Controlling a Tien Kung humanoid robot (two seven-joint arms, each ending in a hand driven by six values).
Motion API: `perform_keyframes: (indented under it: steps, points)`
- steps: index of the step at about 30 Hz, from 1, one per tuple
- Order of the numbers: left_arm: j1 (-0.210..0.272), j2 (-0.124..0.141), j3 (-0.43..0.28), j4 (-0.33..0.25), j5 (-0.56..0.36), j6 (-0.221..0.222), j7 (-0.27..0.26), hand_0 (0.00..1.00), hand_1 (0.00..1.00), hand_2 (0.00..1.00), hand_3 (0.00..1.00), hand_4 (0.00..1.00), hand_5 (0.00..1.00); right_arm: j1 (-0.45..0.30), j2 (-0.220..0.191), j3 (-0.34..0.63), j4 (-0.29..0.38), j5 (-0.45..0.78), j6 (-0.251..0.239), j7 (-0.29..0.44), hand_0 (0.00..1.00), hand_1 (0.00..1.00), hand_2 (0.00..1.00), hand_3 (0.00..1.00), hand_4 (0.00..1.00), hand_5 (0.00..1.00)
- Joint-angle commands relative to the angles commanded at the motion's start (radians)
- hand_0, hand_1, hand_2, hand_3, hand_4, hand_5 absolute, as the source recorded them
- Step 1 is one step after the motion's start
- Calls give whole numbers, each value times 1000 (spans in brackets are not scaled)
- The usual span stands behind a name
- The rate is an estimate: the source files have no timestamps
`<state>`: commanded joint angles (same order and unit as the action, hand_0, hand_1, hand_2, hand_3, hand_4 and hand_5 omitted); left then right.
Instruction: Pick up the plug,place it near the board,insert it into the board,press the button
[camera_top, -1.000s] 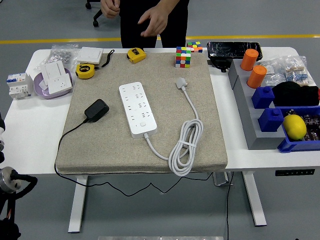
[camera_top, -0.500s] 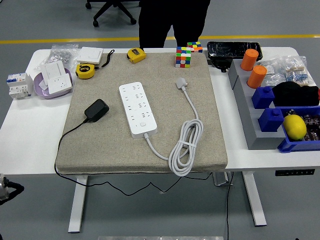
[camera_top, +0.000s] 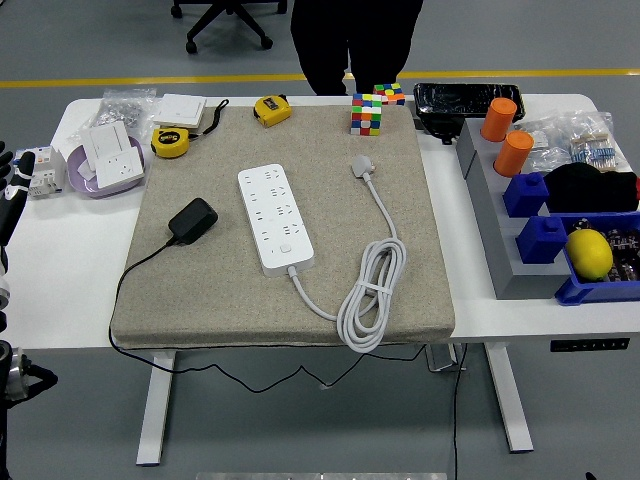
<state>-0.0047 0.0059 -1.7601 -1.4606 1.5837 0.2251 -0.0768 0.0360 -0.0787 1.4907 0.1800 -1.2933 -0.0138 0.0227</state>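
Note:
The black plug (camera_top: 193, 220) lies on the left part of the beige mat (camera_top: 410, 250), its black cord trailing off the mat's front left edge. The white power board (camera_top: 274, 217) lies lengthwise at the mat's middle, to the right of the plug, with its round button (camera_top: 287, 248) near its front end. The board's white cable (camera_top: 372, 290) is coiled to its right and ends in a white plug (camera_top: 362, 166). My left hand (camera_top: 10, 195) shows only partly at the left edge, above the table and well left of the plug. My right hand is out of view.
A person in black (camera_top: 355, 40) stands at the far side. Two yellow tape measures (camera_top: 170, 142), a purple bowl with a socket (camera_top: 110, 165) and a breaker (camera_top: 38, 170) lie back left. A colour cube (camera_top: 366, 113) stands at the back. Grey rack (camera_top: 490, 200) and blue bins (camera_top: 590, 285) stand on the right.
The person's hands have gone out of view and the person has shifted right. My left arm went mostly out of view, then my left hand came into view at the left edge beside the table. The plug and board have not moved.

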Motion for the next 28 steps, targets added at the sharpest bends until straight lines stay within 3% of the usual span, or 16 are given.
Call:
perform_keyframes:
  steps: [7,8,28]
  points:
    - [12,-2,5,4,-2,-10,10,783,804,788,811,941,744,3,4,-11,0,1,1,3,970,892,831,844,998,998]
    - [13,-2,6,4,-1,-12,12,751,744,726,759,931,744,3,4,-8,0,-3,1,2,970,893,832,844,998,998]
    - [14,-1,11,11,22,-31,30,727,690,676,716,909,701,4,-4,1,0,-41,7,-5,963,894,832,837,998,998]
